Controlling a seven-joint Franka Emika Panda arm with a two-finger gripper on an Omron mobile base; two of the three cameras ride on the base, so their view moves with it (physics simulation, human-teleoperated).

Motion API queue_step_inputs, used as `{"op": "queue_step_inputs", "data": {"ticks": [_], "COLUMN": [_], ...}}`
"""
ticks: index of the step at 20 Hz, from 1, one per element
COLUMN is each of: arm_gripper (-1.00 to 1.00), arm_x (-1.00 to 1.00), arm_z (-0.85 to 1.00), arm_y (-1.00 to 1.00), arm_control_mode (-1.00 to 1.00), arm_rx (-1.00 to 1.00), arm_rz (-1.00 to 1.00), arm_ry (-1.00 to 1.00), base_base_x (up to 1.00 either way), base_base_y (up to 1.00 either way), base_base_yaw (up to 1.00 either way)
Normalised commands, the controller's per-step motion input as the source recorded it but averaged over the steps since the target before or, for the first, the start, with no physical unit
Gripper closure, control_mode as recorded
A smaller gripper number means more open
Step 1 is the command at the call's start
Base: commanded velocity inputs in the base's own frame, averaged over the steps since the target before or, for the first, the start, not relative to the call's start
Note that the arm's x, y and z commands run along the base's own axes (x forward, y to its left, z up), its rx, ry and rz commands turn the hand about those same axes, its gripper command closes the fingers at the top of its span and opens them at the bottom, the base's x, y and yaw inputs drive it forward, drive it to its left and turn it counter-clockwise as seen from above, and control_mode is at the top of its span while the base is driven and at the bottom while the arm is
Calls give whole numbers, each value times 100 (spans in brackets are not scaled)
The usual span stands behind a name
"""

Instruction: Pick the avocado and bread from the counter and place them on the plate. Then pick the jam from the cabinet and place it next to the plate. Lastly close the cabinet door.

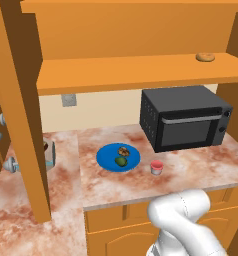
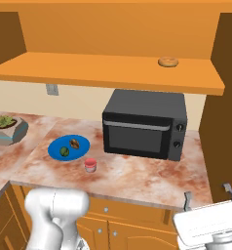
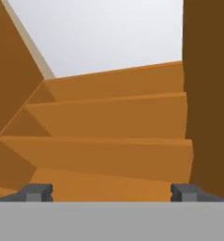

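My tool (image 3: 111, 192) has its 2 dark fingertips (image 3: 37, 192) spread wide apart with nothing between them, and it looks up into the orange cabinet (image 3: 109, 122), at its shelf edges and a dark brown side wall to the right. On the marbled surface (image 1: 191, 170) the blue plate (image 1: 107, 161) carries the avocado (image 1: 121, 161) and the speckled bread (image 1: 123, 151), the 2 close together. The jam (image 1: 156, 167) stands upright on the surface just beside the plate, between the plate and the black microwave (image 1: 186, 117). A tan doughnut-shaped roll (image 1: 205, 57) lies on the cabinet's inner shelf. The cabinet door (image 1: 18, 110) stands open at the left. A small potted plant (image 2: 6, 127) sits well apart from the plate.
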Motion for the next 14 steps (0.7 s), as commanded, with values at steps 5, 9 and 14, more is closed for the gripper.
{"op": "queue_step_inputs", "data": {"ticks": [5, 9, 14], "arm_gripper": [-100, -100, -100], "arm_x": [0, 13, 30], "arm_z": [-27, -12, -10], "arm_y": [-87, -58, -42], "arm_control_mode": [-100, -100, -100], "arm_rx": [0, 0, 0], "arm_rz": [1, 0, 0], "arm_ry": [0, 0, -2], "base_base_x": [0, 0, 0], "base_base_y": [0, 0, 0], "base_base_yaw": [0, 0, 0]}}
